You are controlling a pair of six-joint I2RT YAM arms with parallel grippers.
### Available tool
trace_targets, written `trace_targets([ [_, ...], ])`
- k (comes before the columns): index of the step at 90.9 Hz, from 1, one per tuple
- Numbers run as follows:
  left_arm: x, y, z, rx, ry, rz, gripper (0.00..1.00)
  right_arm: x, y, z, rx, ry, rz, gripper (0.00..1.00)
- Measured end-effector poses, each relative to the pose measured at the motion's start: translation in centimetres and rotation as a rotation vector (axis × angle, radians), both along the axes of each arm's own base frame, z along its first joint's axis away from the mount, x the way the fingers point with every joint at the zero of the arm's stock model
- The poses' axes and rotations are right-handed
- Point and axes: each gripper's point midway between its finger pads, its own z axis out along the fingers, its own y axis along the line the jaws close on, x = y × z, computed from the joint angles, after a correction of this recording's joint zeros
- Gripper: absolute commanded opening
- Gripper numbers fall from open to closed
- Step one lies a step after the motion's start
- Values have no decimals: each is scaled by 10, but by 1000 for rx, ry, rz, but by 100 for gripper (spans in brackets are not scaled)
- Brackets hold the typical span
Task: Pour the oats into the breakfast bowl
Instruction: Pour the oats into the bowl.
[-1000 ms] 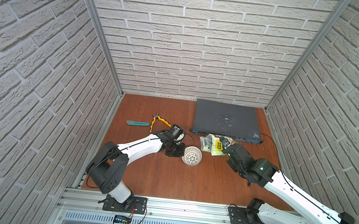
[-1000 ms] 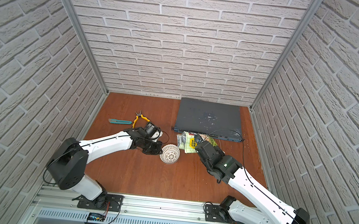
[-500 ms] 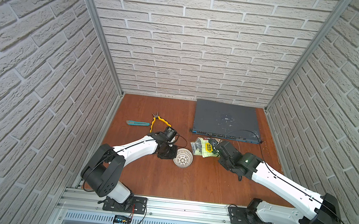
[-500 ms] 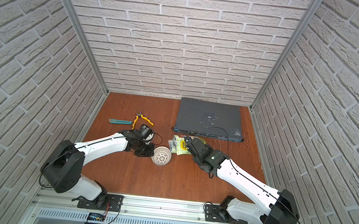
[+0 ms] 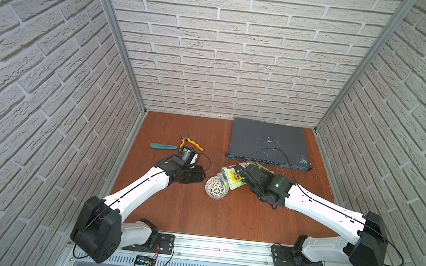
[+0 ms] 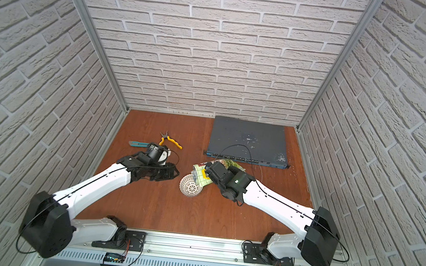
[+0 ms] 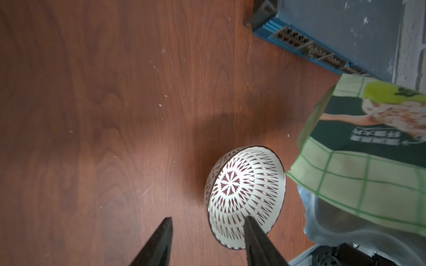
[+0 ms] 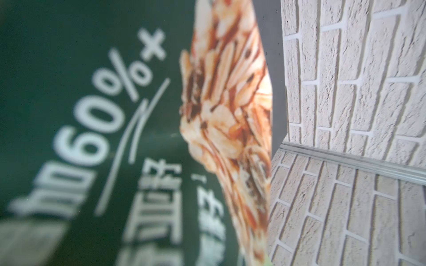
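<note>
Bowl slid on wood tabletop, brick walls; left end effector released, right end effector grasping pouch.

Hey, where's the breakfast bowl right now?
In both top views the breakfast bowl sits near the middle of the table, the open left gripper just to its left and the oat pouch at its far right rim.

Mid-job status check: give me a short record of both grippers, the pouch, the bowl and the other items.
left gripper: open, fingers clear of the bowl, not gripping it
right gripper: shut on the pouch
pouch: tilted, close beside the bowl
bowl: on the table, no oats seen inside
other items: pliers, knife, network switch, all farther back
</note>
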Motion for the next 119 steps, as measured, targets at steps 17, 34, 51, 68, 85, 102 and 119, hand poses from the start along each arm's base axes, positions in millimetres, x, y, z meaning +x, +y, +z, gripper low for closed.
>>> trace_targets([
  [17, 8, 35, 28, -23, -108, 149, 73, 5, 15, 15, -135, -54, 37, 3],
  [34, 11, 66, 43, -24, -189, 301, 87, 5, 26, 22, -274, -96, 77, 4],
  [51, 13, 90, 51, -21, -231, 423, 91, 2, 34, 18, -383, -106, 123, 4],
  [68, 14, 98, 51, -20, -237, 468, 93, 5, 44, 25, -413, -135, 129, 4],
  [85, 13, 100, 44, -20, -221, 484, 94, 4, 47, 27, -444, -149, 138, 4],
  [102, 12, 101, 41, -20, -214, 489, 96, 5, 47, 31, -488, -172, 144, 3],
  [119, 12, 102, 40, -20, -213, 494, 98, 5, 48, 34, -511, -192, 148, 4],
])
